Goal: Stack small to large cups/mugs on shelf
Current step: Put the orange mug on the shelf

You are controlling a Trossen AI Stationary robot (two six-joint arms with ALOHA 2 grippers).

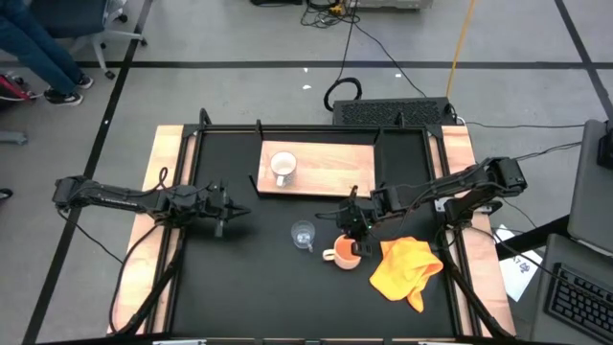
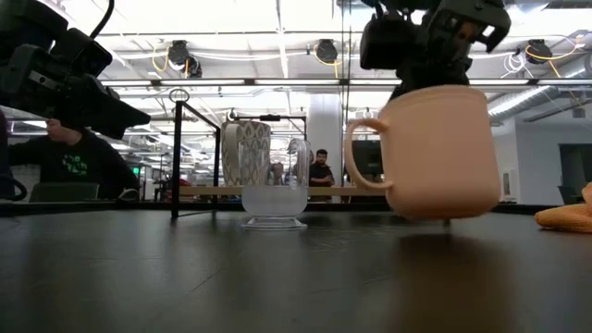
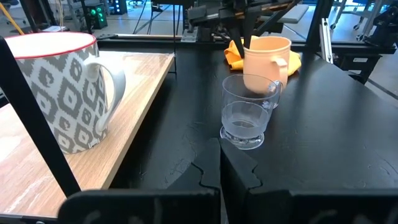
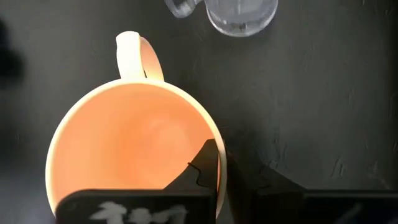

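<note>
From the left we see the left gripper (image 1: 222, 213) shut and idle; the white mug (image 1: 283, 169) stands on the shelf (image 1: 335, 168) — up-left of the right gripper (image 1: 351, 233), clamped on the orange mug's (image 1: 343, 255) rim; the glass cup (image 1: 304, 235) lies between.

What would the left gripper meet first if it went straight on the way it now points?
Probably the clear glass cup, which stands straight ahead of the shut left gripper; the orange mug comes after it, though depth is uncertain.
</note>
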